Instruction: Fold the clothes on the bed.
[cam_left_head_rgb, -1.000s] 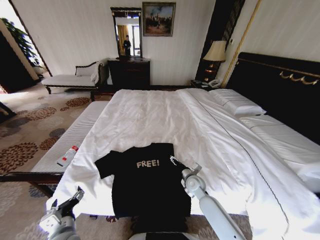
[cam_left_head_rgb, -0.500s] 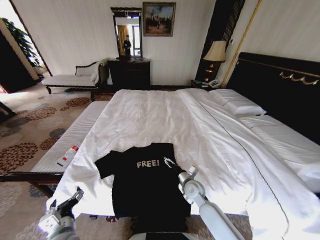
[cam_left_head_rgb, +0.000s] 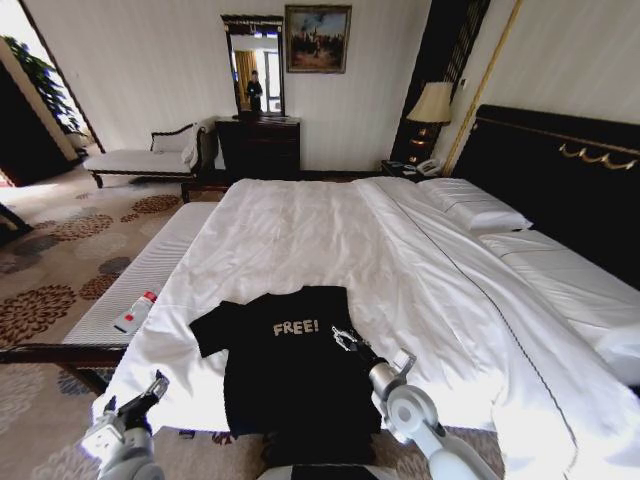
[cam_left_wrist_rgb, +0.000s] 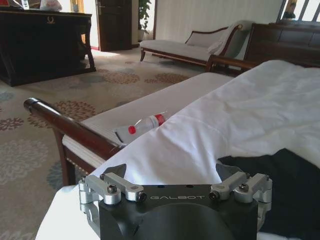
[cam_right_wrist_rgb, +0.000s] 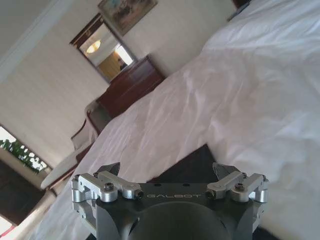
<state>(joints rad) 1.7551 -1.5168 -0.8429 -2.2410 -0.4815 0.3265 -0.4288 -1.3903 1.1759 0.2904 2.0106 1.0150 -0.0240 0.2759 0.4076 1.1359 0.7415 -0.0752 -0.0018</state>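
Observation:
The clothes are one black T-shirt with white "FREE!" lettering, lying flat and face up at the near edge of the bed. Its hem hangs over the edge. My right gripper hovers open over the shirt's right chest, just right of the lettering. In the right wrist view the right gripper has its fingers spread, with black T-shirt fabric beyond them. Low at the bed's near left corner, off the shirt, is my left gripper. The left wrist view shows the left gripper open beside the T-shirt.
A white-cushioned bench with a dark wooden rail runs along the bed's left side and carries a red-capped bottle. Pillows and a dark headboard lie to the right. A chaise and dresser stand behind.
My right arm has drawn back toward me and risen higher, its gripper sliding slightly nearer along the shirt. The left gripper and the T-shirt have stayed put.

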